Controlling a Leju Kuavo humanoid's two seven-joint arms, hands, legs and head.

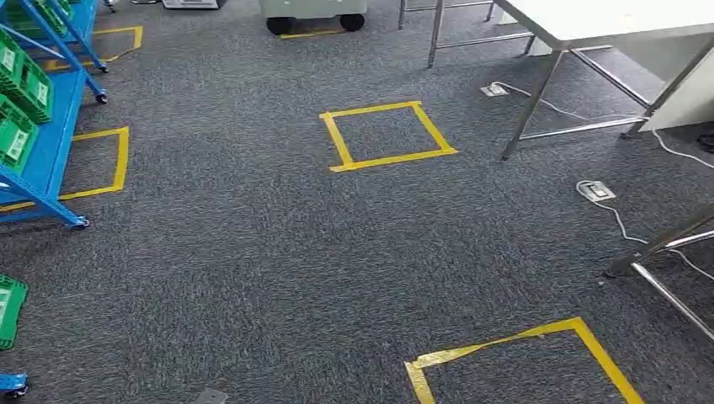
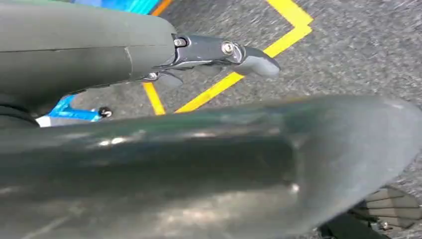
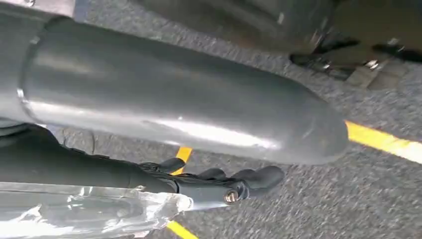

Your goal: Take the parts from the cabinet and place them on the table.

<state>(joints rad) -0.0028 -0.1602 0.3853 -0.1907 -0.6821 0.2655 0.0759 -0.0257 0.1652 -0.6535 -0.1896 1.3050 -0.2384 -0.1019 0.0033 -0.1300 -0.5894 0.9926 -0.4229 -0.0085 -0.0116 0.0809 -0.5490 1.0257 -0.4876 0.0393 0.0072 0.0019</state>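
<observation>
The blue cabinet rack (image 1: pixel 50 156) stands at the left edge of the head view, with green bins (image 1: pixel 17 135) on its shelves. At the top right, the white table (image 1: pixel 606 21) stands on metal legs. My right hand (image 3: pixel 219 184) hangs over the carpet and is empty, with a clear plastic wrap on its outer side; what, if anything, is inside the plastic is hard to make out. My left hand (image 2: pixel 219 55) also hangs above the floor with its fingers stretched out and nothing in them.
Yellow tape squares (image 1: pixel 387 135) mark the grey carpet, another one (image 1: pixel 522 353) near the bottom. A floor socket (image 1: pixel 596 190) with a white cable lies by the table legs. A wheeled cart (image 1: pixel 313 13) stands at the far end. One more green bin (image 1: pixel 10 310) sits low at the left.
</observation>
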